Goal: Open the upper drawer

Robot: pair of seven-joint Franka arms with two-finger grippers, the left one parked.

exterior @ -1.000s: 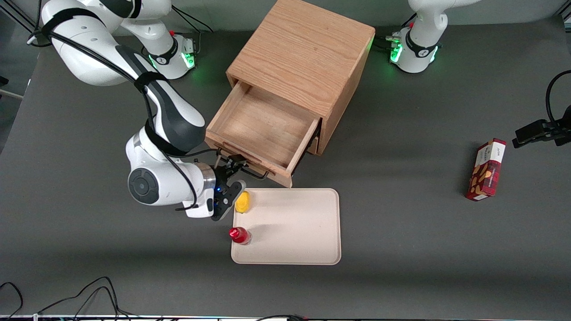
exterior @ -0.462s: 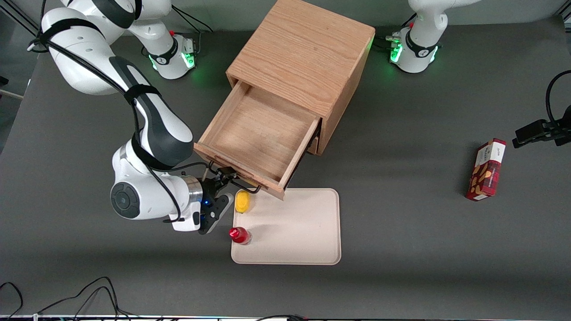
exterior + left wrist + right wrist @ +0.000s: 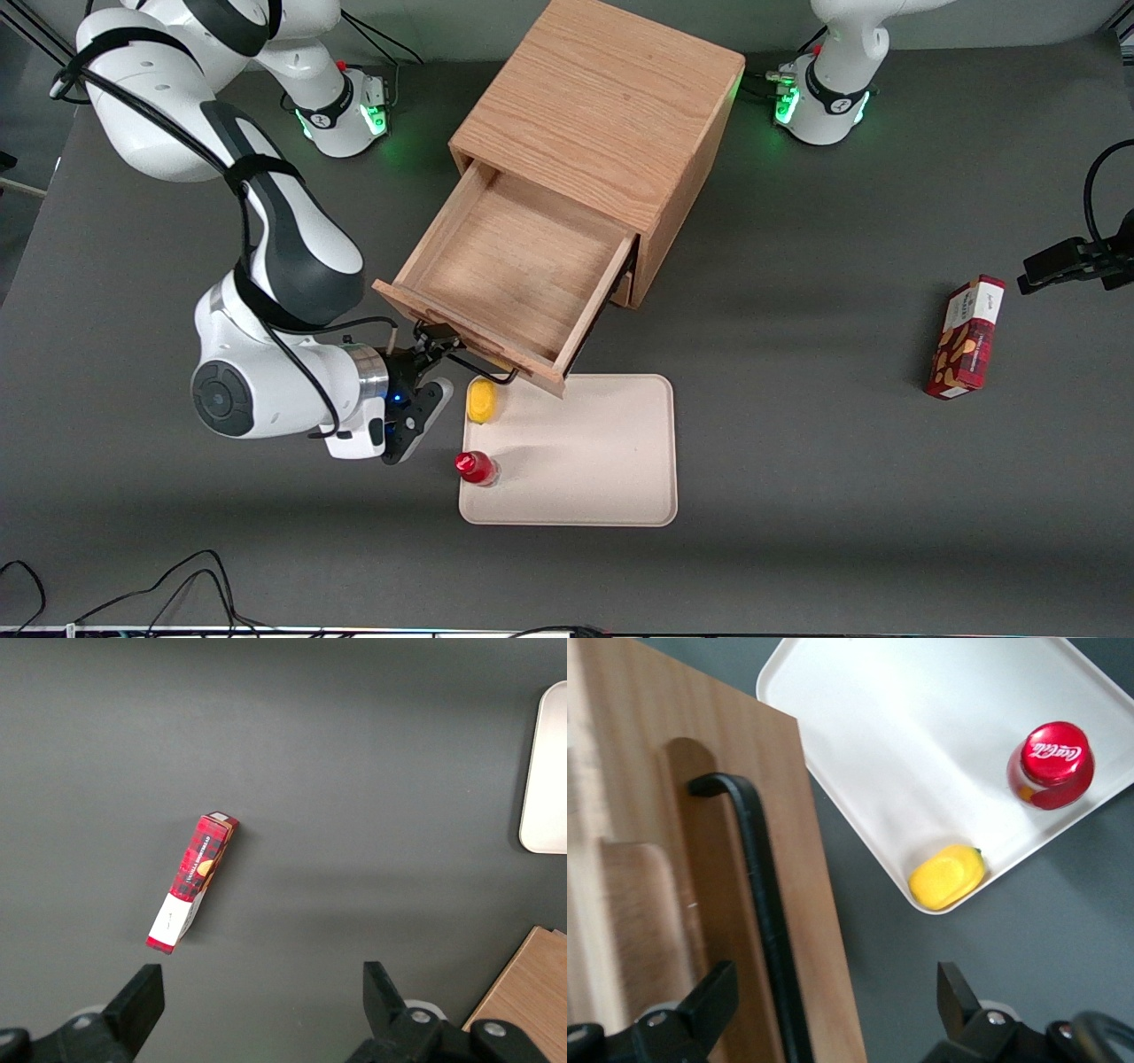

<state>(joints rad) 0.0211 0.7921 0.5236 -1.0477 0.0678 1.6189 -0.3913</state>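
The oak cabinet (image 3: 602, 106) stands at the table's middle. Its upper drawer (image 3: 509, 257) is pulled far out toward the front camera, and its bare wooden inside shows. The long black wire handle (image 3: 478, 363) runs along the drawer's front panel; it also shows in the right wrist view (image 3: 757, 895). My gripper (image 3: 425, 347) is in front of the drawer, at the handle's end nearer the working arm. Its fingers are spread wide in the right wrist view (image 3: 833, 988); the handle runs between them, and neither finger touches it.
A cream tray (image 3: 602, 461) lies just in front of the drawer. On it are a yellow object (image 3: 481, 400) and a red-capped bottle (image 3: 476, 467), both close to my gripper. A red box (image 3: 967, 337) lies toward the parked arm's end.
The drawer has slid farther out of the cabinet. My gripper and forearm have moved toward the working arm's end of the table.
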